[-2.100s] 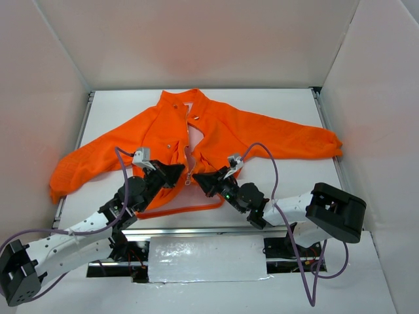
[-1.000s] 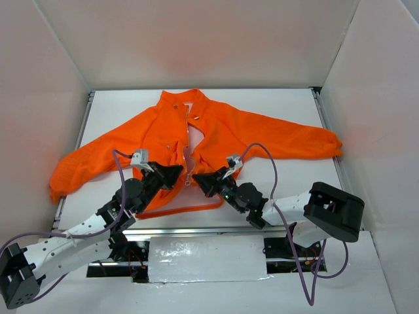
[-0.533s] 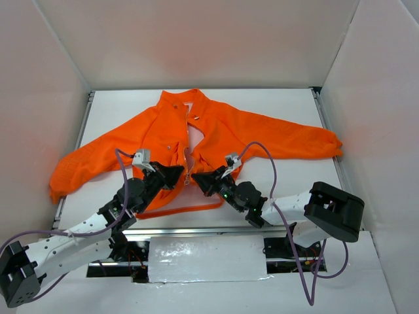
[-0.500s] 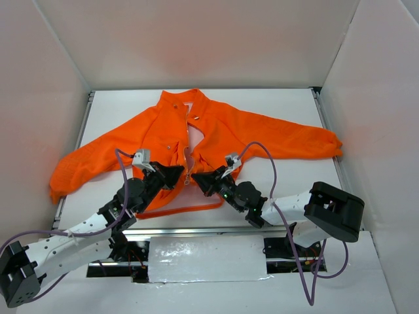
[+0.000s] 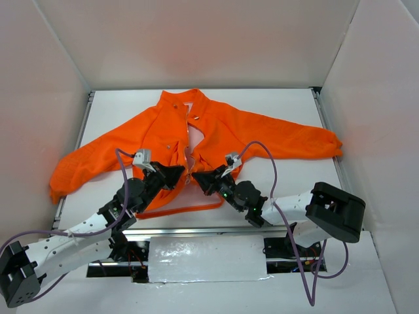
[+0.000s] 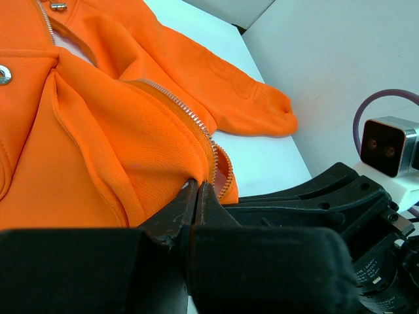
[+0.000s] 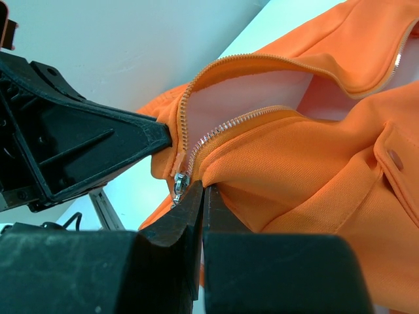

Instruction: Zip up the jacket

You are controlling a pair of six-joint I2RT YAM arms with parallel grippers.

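Right wrist view has our right gripper [image 7: 200, 191] and left gripper [image 6: 196, 188] each pinched tight on the bright orange fabric jacket [image 7: 314, 170] at its zipper base, so we judge the hem braced and the next move to be drawing the small metal slider [image 7: 179, 187] upward.

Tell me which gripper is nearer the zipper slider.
Right. The right gripper pinches the jacket directly beside the zipper slider; the left gripper grips the jacket across the opening, slightly farther off.

White arm links [image 5: 69, 237], black joint housings [image 5: 337, 210], purple cables [image 5: 277, 171], grey wrist cameras [image 5: 142, 157]; left claw [image 5: 183, 171] and right claw [image 5: 196, 176] black, wedge-shaped
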